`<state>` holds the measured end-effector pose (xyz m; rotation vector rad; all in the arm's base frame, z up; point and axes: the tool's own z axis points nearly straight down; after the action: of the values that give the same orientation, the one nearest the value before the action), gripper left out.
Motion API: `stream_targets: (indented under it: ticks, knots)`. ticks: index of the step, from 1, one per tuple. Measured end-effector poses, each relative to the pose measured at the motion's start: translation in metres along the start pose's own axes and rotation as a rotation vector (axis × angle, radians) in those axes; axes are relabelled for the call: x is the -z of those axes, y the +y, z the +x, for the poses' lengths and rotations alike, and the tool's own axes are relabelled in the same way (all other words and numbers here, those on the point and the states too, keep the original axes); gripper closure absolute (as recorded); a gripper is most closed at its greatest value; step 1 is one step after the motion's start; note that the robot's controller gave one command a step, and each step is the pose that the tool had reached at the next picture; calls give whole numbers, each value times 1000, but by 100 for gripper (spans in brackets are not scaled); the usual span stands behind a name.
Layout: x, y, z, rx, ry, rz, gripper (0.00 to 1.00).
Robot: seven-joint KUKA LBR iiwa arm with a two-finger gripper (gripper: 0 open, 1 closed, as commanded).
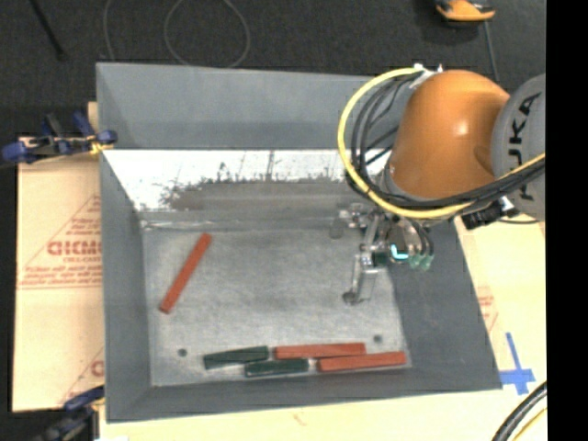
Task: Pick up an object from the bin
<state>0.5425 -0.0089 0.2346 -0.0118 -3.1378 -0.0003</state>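
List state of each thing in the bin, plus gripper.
gripper: at the bin's right, over bare floor, apart from all sticks
lone red stick: flat, diagonal, floor's left, alone
left green stick: flat, along the bottom wall
right green stick: flat, close beside it
upper red stick: flat, right of the green ones
lower red stick: flat, rightmost, beside the upper one

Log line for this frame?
gripper over bare floor, right side of bin | nearest: red bar by front wall | status: nothing lifted
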Motion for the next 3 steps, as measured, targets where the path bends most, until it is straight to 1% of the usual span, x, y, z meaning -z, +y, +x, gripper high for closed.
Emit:
stream_targets:
  ticks: [1,2,3]
  knots:
    - [-90,-6,49,-47,4,-1,0]
    - [-161,-15,62,257,-31,3,0]
    - [-162,-16,68,257,-8,2,100]
